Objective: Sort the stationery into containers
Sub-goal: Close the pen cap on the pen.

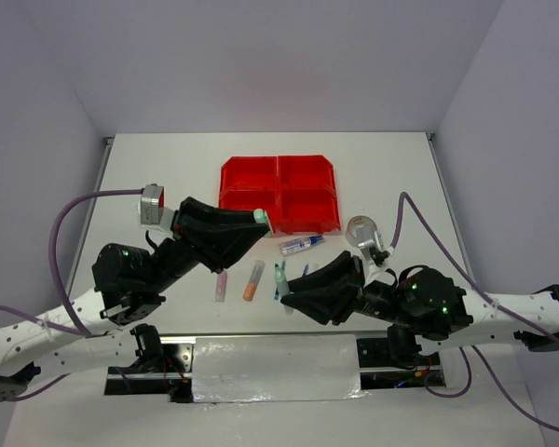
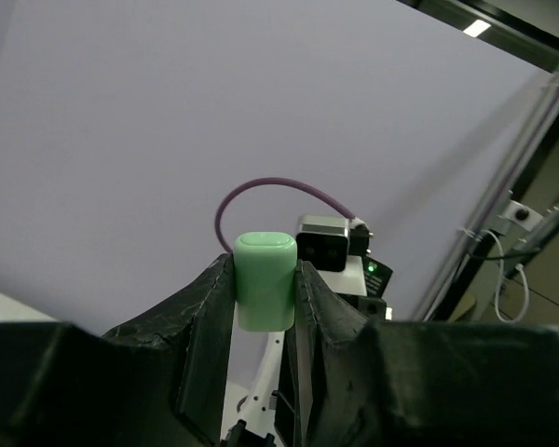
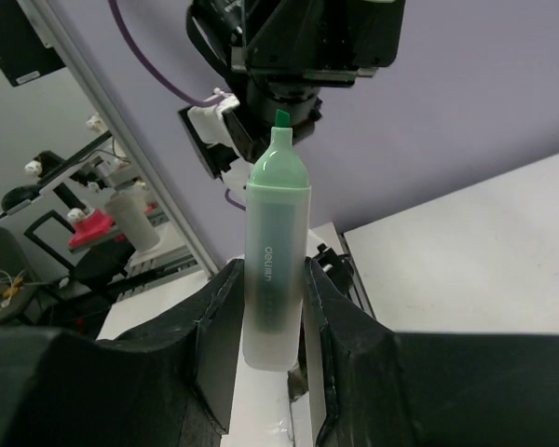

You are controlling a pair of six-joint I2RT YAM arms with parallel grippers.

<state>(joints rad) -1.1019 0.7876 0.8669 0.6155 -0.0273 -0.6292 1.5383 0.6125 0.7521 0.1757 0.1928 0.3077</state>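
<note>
My left gripper [image 1: 257, 220] is shut on a pastel green highlighter cap, held in the air just off the near left corner of the four red bins [image 1: 225, 182]. In the left wrist view the cap [image 2: 265, 279] sits squeezed between both fingers [image 2: 214, 307]. My right gripper [image 1: 287, 291] is shut on a green highlighter [image 1: 280, 277]. In the right wrist view the highlighter [image 3: 276, 261] stands upright between the pads, tip up. A pink highlighter [image 1: 222, 284] and an orange highlighter [image 1: 252, 279] lie on the table to its left.
A blue-capped tube [image 1: 301, 245] lies in front of the bins' near right corner. A clear tape roll [image 1: 361, 228] lies further right, by the right arm's cable. The arms' base plate [image 1: 275, 366] runs along the near edge.
</note>
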